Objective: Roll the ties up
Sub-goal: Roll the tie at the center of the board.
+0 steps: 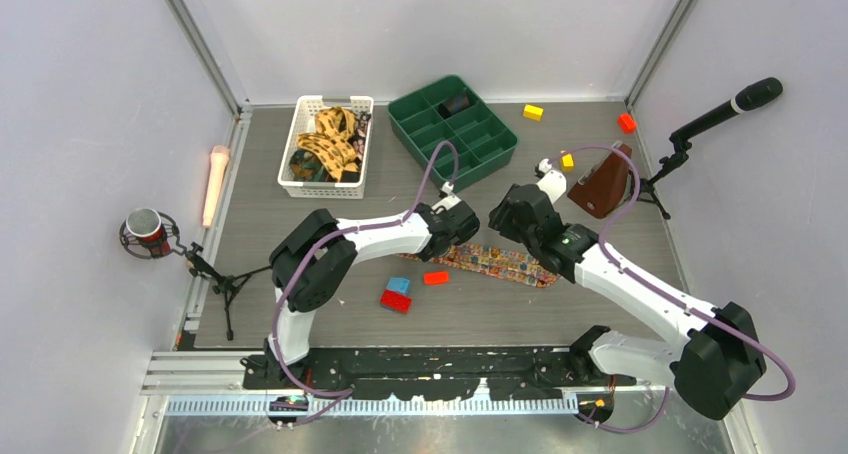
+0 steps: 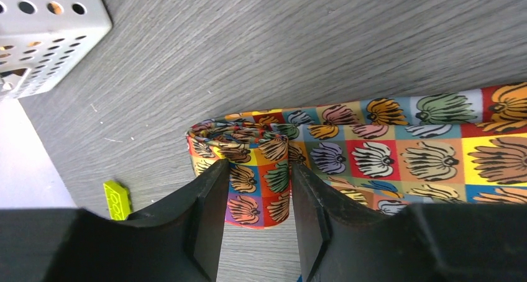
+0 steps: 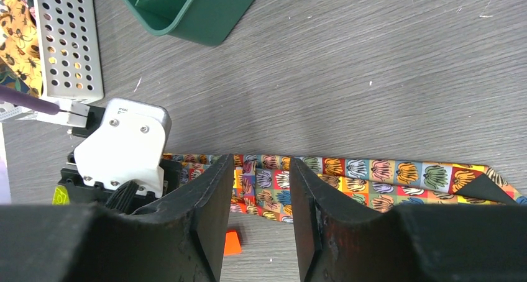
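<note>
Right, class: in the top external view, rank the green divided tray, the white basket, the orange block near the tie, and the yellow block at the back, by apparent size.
1. Green divided tray
2. White basket, a little smaller
3. Orange block and yellow block: too alike to separate.
</note>
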{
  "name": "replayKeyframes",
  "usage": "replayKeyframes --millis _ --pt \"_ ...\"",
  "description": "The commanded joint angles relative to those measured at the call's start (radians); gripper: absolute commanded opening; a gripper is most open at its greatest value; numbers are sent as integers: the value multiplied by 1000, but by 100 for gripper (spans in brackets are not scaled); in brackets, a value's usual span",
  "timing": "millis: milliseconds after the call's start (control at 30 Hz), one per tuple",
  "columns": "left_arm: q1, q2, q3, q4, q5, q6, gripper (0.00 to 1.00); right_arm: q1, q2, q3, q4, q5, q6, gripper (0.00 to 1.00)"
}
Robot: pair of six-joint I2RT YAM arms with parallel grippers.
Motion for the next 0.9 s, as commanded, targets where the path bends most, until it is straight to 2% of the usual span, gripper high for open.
replayKeyframes --millis 0,333,567,867 --pt "-3 -12 9 19 59 -49 44 -3 -37 3 29 45 13 45" --pt "101 -141 -108 153 258 -110 50 -3 -52 -10 60 16 -4 46" --pt "121 -240 -142 179 286 -117 52 -3 -37 -4 89 -24 -27 46" --pt "199 -472 -278 366 476 -103 53 -3 68 16 171 -151 -18 46"
